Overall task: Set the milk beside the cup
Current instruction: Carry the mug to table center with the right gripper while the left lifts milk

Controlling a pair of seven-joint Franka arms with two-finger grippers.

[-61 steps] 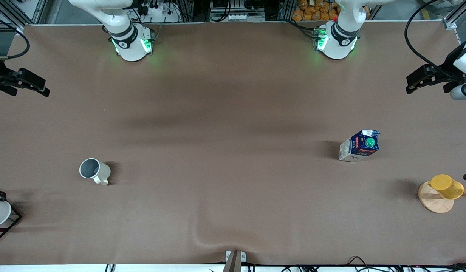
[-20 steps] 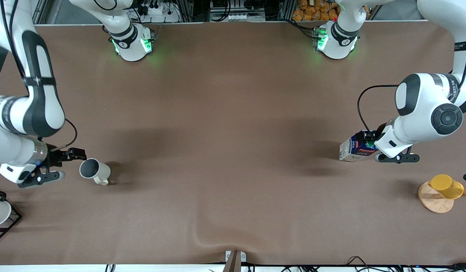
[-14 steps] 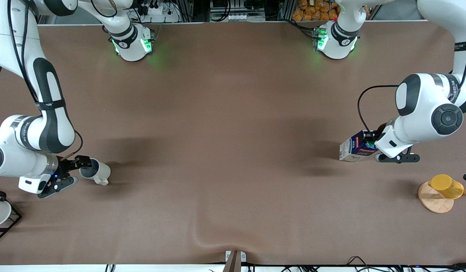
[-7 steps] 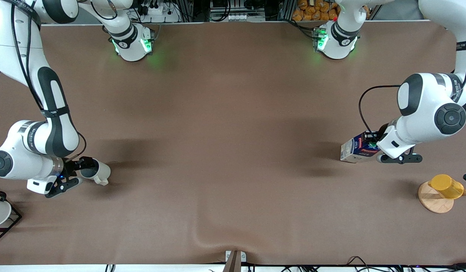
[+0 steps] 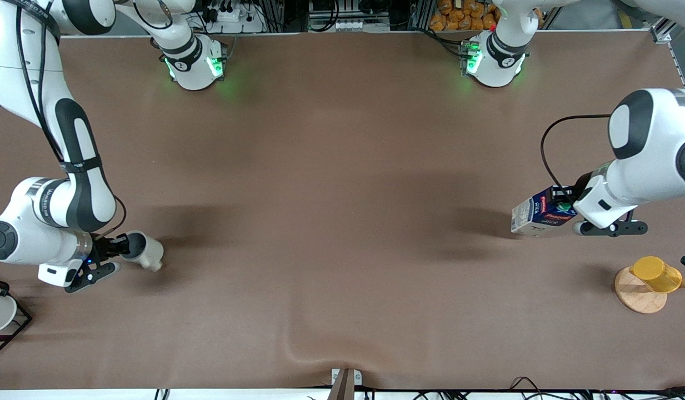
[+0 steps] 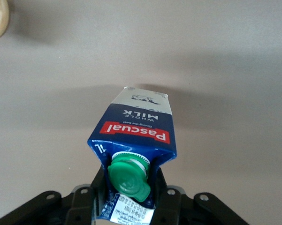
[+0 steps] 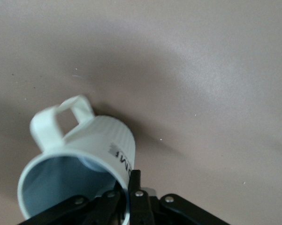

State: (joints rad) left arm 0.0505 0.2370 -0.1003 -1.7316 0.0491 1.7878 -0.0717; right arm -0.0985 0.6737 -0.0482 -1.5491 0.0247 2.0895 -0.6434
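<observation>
The milk (image 5: 540, 213) is a dark blue carton with a green cap, held upright near the left arm's end of the table. My left gripper (image 5: 564, 206) is shut on its gabled top. In the left wrist view the fingers clamp both sides of the milk (image 6: 137, 132) just beside the cap, with the left gripper (image 6: 129, 188) around it. The cream-white cup (image 5: 146, 252) stands upright at the right arm's end of the table. My right gripper (image 5: 123, 246) is shut on its rim. In the right wrist view one finger sits inside the cup (image 7: 87, 145) and one outside, at the right gripper (image 7: 127, 193).
A yellow cup (image 5: 656, 274) lies on a round wooden base (image 5: 638, 296) nearer the front camera than the milk. A white cup on a black wire rack (image 5: 13, 329) stands at the right arm's end. The brown table cover has a wrinkle (image 5: 298, 345) near its front edge.
My right gripper has closed on the cup's rim. The left gripper has carried the milk a little toward the left arm's end, keeping it upright.
</observation>
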